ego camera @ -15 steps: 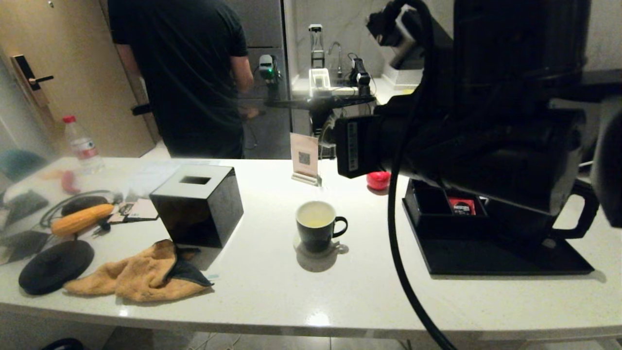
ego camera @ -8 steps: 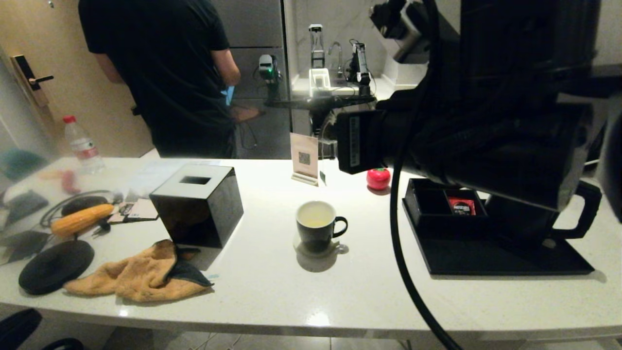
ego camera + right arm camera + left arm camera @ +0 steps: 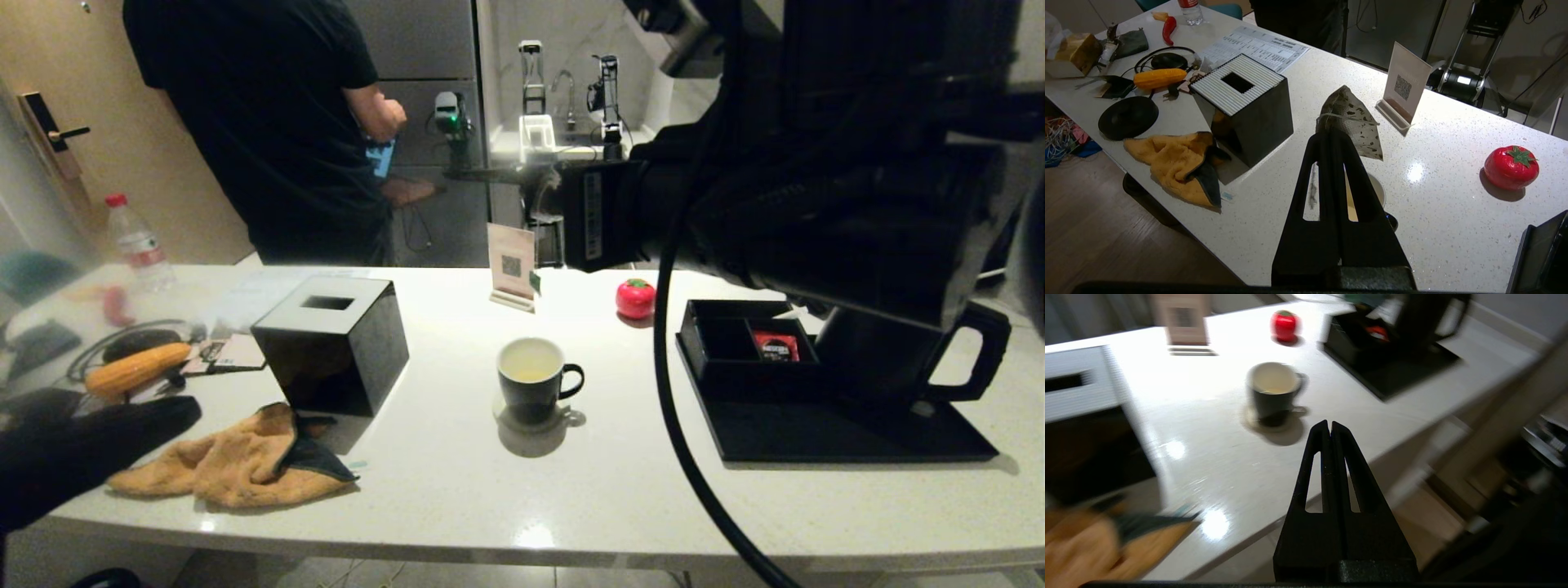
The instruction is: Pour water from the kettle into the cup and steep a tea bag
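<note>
**2 grippers closed, tea bag held above the cup**

2 arms in view. R gripper [image 3: 1331, 136] is raised high over the white counter [image 3: 571, 490], fingers pinched together on the tea bag [image 3: 1349, 122]; bag hangs off the fingertips, pale w/ dark flecks, and in the R wrist view the cup's rim shows just under the fingers. In the head view the R arm's bulk fills the upper right and hides the gripper tips.

L gripper [image 3: 1329, 428] sits low at the counter's near-left edge, fingers pressed flat together, nothing btwn them. In the head view only its dark arm shows at lower left, over the black round disc.

Cup [image 3: 535, 380] stands mid-counter, upright, handle toward the robot's right, w/ a shallow pool of pale yellowish water [image 3: 531, 374] inside.

Kettle [image 3: 898, 359] stands on the black tray [image 3: 816, 433] at right, handle pointing right, upper body hidden by the R arm. Tray's rear compartment holds a red sachet [image 3: 774, 345].

Also on the counter: black tissue box [image 3: 331, 343] left of the cup, red tomato-shaped item [image 3: 635, 298] and a QR sign stand [image 3: 511, 265] behind it, corn cob [image 3: 135, 367] far left. 1 person in black [image 3: 277, 122] stands beyond the counter.
</note>
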